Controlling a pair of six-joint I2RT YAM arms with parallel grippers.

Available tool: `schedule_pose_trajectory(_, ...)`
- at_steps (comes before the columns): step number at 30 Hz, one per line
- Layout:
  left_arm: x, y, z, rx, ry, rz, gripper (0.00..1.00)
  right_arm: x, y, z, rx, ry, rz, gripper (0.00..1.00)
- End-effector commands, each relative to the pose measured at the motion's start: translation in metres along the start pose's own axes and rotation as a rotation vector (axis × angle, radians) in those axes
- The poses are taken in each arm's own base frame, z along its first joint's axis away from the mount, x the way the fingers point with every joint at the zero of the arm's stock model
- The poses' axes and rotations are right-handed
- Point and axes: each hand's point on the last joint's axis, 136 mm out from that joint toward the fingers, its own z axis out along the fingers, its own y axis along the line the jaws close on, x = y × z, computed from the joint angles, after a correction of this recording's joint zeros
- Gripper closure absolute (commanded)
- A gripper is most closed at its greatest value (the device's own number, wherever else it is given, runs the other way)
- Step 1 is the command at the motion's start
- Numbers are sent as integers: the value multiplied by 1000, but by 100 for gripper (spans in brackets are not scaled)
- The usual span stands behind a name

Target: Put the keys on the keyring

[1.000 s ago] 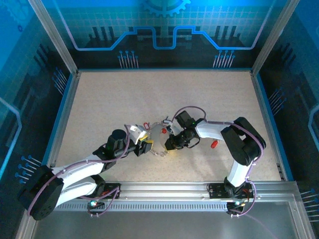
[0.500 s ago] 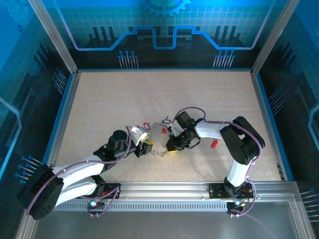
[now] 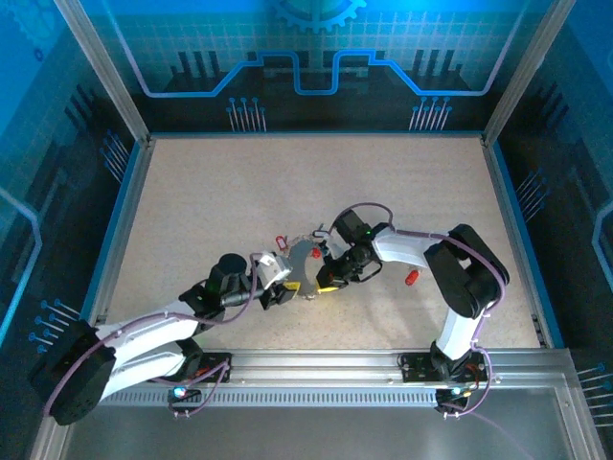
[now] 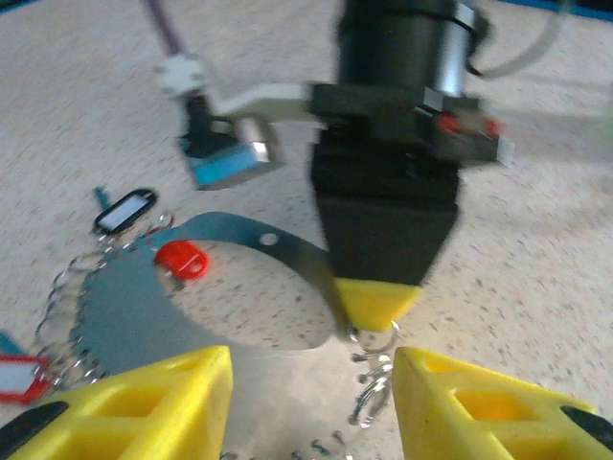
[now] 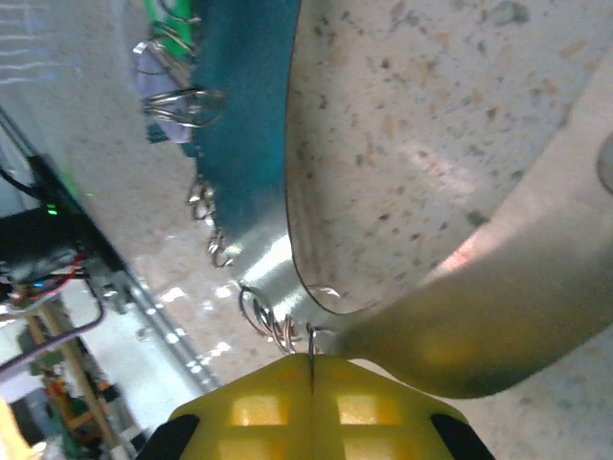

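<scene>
- Left tool (image 3: 273,294): low over the table (image 3: 192,192), pointed toward the centre. In the left wrist view the left tool (image 4: 311,362) is seen with its yellow fingers well apart and nothing between them.
- Keyring (image 3: 303,261): laid flat on the table between the two tools, just ahead of the left one. In the left wrist view the keyring (image 4: 254,233) is seen as a grey band curving up and leftward from the gap of the left tool. Small wire loops are strung along its outer rim.
- Red key (image 4: 181,261): seen against the inner rim of the band, left of the midline. A dark tag (image 4: 125,210) is seen just outside the band.
- Right tool (image 3: 328,284): closed tight on the keyring's near rim, where the wire loops hang. In its own wrist view the right tool (image 5: 311,379) is seen with the keyring (image 5: 239,125) running away from the shut tips.
- Loose red key (image 3: 412,278): alone on the table, beside the right forearm, well apart from the ring.
- Judgement: the pinned rim faces the left tool head-on, so the free left tool is the better placed for feeding. The loose key is nearer the occupied right arm.
</scene>
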Motion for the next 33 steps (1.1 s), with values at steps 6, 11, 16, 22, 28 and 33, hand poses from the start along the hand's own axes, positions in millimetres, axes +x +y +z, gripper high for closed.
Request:
schedule_pose_trajectory(6, -22, -41, -9, 86, -79, 434, 54, -6, 58, -62, -160, -33, 364, 100)
schedule_pose_trajectory(11, -32, -29, -10, -39, -70, 572, 55, -13, 79, -85, -250, -61, 473, 100)
schedule_pose_trajectory(16, -40, -10, -5, -146, -46, 655, 56, -16, 94, -95, -311, -68, 546, 100)
schedule_pose_trajectory(22, -62, 0, 2, -222, -130, 584, 62, -28, 99, -106, -358, -155, 641, 100)
schedule_pose_trajectory(28, -89, 4, -6, -284, -265, 564, 64, -38, 96, -115, -347, -261, 710, 100)
schedule_pose_trajectory(33, -102, -2, -13, -254, -289, 584, 63, -49, 98, -122, -354, -310, 734, 100)
